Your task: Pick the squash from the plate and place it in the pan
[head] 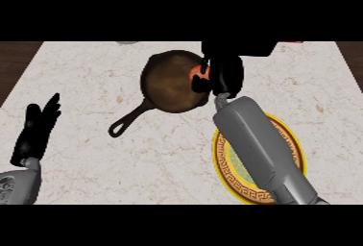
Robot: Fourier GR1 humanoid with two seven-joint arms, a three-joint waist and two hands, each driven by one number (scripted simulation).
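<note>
the right hand (225, 77) is curled round the squash (196, 73), which shows only as a small orange patch on the hand's left side, over the right rim of the pan (170, 82); whether it touches the pan is hard to tell. the pan's handle points down-left across bare counter (106, 62). the forearm crosses the plate (294, 144). the left hand (39, 127) rests open near the counter's left edge, well apart.

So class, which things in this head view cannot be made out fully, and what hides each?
- Squash: only an orange sliver shows; the right hand curls round it.
- Plate: its middle is covered by the right forearm.
- Pan: its right rim is hidden behind that hand.
</note>
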